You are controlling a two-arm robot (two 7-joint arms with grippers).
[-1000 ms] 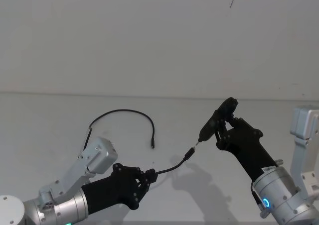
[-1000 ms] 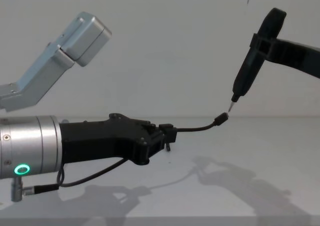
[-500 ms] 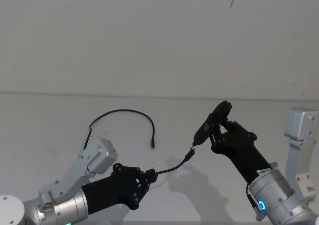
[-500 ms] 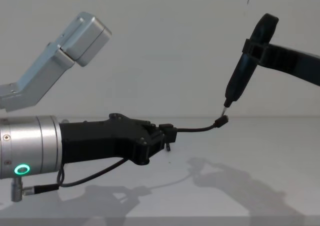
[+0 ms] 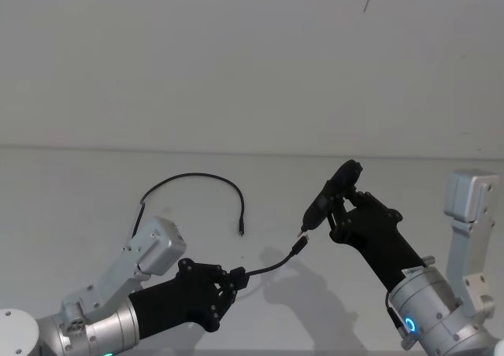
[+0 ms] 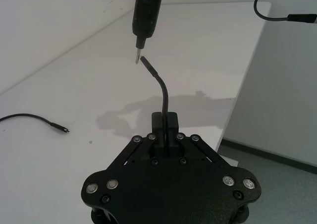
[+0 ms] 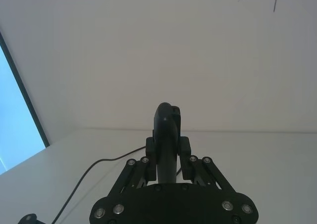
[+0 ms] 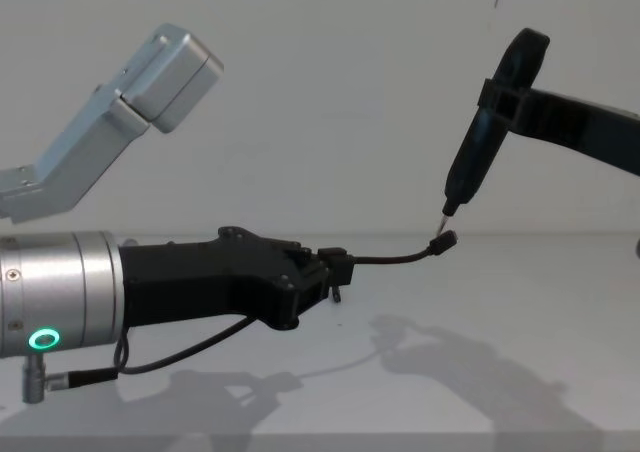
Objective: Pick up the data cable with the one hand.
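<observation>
Left gripper (image 8: 325, 277) clamped on stub wire (image 8: 395, 258) (raised), right gripper (image 5: 340, 206) gripping pen-like tool (image 5: 327, 201).

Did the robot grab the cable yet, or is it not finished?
Mostly done: the left gripper is shut on the data cable, whose free end sticks out in the air above the table. In hand: the right gripper holds a pen-like tool with its tip by the cable's plug. Maybe left: a black cord loop lies on the table; I can't tell if it's the same cable.
</observation>
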